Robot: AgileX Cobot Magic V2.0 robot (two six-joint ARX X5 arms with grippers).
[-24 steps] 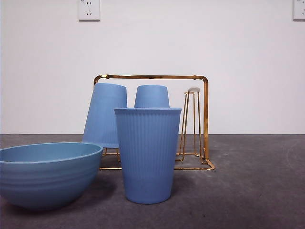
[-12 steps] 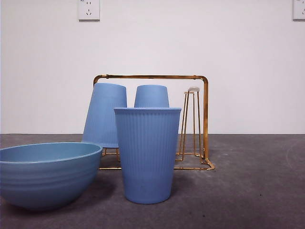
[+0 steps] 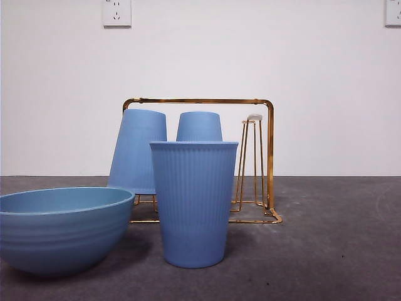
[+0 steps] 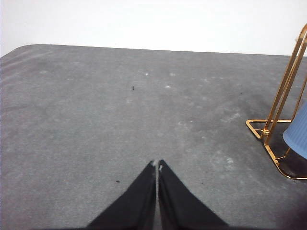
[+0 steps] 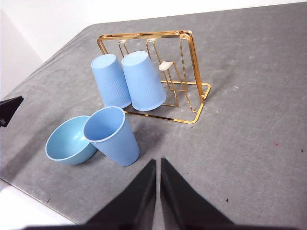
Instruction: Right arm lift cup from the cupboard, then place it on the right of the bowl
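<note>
Beside the bowl [image 5: 70,140] | cup [image 5: 112,135] stands upright just right of it, placement looks done | right gripper [image 5: 158,163] pinched closed, empty, well clear | left gripper [image 4: 157,165] closed, waiting | you should stay back, avoid nudging the cup or cupboard [image 5: 194,72].

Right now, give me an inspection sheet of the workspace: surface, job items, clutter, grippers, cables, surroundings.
Surface: dark grey table, faint pale scuffs and specks.
Job's things: cup stands upright, mouth up, on the table right of the bowl, in front of the cupboard. Two other cups sit upside down on the cupboard's pegs; one peg is bare.
Clutter: nothing seen.
Grippers: right gripper shut, holding nothing, above the table and back from the cup. Left gripper shut, holding nothing, over bare table beside the cupboard's end.
Cables: nothing seen.
Surroundings: white wall with two sockets.
</note>
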